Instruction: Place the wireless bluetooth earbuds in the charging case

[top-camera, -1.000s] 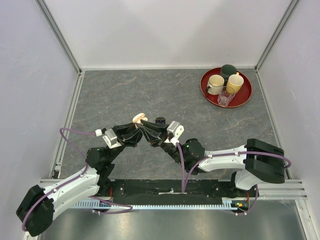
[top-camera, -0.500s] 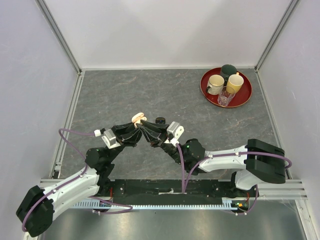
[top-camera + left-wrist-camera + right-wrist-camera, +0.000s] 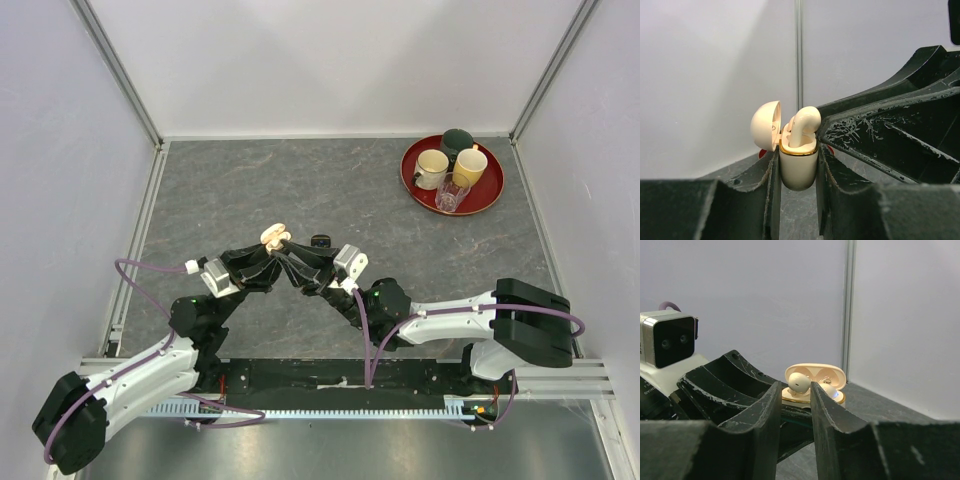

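Grippers, two. Charging case, one. Earbuds clearly made out, two. Tray, one, bearing four drinking vessels.

Charging case (image 3: 798, 167): cream-white with a gold rim, upright, clamped by its sides between the fingers of the left gripper (image 3: 797, 172), which is closed on it. It is held above the grey table (image 3: 300, 185), near the middle, where the two arms meet. Its lid (image 3: 765, 125) stands open, swung to the left in the left wrist view.

Earbuds (image 3: 802, 125): one seated in the case; the other beside it, cream-white and curved, its lower end inside the case and its rounded head rising above the rim. In the right wrist view the head sits between the fingertips of the right gripper (image 3: 796, 390), whose jaws are drawn narrow around it. A fingertip meets the earbud's side in the left wrist view, but whether both pads press on it cannot be told.

Tray (image 3: 406, 170): red, round, at the far right corner, well apart from both grippers. It holds one cream mug (image 3: 432, 168), one yellow cup (image 3: 470, 166), one dark cup (image 3: 457, 141) and one clear glass (image 3: 450, 195).
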You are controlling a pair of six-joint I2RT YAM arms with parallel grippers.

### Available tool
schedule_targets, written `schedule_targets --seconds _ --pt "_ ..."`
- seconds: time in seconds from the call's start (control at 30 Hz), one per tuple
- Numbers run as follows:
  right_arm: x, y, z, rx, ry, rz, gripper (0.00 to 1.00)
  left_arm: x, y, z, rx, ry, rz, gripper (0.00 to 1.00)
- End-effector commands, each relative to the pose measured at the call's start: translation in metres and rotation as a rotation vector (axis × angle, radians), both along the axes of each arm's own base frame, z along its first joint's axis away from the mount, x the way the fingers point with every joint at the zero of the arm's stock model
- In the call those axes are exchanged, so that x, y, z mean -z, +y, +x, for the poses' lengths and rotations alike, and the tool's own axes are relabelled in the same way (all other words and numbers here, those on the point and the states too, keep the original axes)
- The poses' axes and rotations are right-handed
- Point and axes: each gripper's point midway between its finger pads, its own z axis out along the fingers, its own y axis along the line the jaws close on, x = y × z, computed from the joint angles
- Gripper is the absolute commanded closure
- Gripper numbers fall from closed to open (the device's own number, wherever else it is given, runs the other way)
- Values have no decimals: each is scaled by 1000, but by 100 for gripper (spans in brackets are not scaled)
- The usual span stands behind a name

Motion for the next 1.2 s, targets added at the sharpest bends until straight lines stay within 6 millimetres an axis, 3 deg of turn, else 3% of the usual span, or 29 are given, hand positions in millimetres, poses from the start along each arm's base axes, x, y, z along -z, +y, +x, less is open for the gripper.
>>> schedule_targets --seconds 0.0,0.2,0.4,0.47,0.6,0.7,0.73,0.77,0.8,0.83,0.9,0.97,1.0,1.03,1.17 --pt "-78 -50 -14 2 -97 368 64 -40 12 -16 1 -130 -93 98" --pt "-83 -51 -22 -35 -126 372 63 -35 10 -11 -13 -109 -70 98" --pt "-96 -55 -32 -80 -151 372 55 -30 9 -9 -23 -96 -51 98" --pt "-94 -50 -31 -75 -147 325 53 -28 8 -8 -21 -88 -39 98" --pt "-104 -60 -32 -60 -158 320 50 -26 8 -9 -19 -86 -35 98" --pt "-111 -54 -34 -89 -136 253 48 -24 8 -9 -18 -82 -28 98" --pt "-106 -43 -32 -109 -87 193 47 -24 7 -9 -15 -85 -26 98" --pt "-116 -49 -33 -113 -61 198 46 -24 7 -10 -11 -85 -21 98" --pt "-95 -36 -27 -109 1 79 41 -22 6 -10 -9 -79 -12 98" --pt "-107 -38 -25 -97 16 57 39 -22 5 -12 0 -85 -5 98" --pt "-112 -43 -21 -72 46 -13 37 -23 2 -12 5 -88 12 98" --pt "-105 -39 -24 -88 49 -158 37 -18 -3 -12 22 -74 48 98" --pt "-91 -37 -22 -83 48 -250 37 -18 -5 -12 30 -79 61 98" --pt "-95 -36 -27 -108 33 -277 37 -18 -6 -13 34 -79 67 98" --pt "-70 -25 -38 -187 32 -451 40 -20 -9 -15 50 -88 75 98"
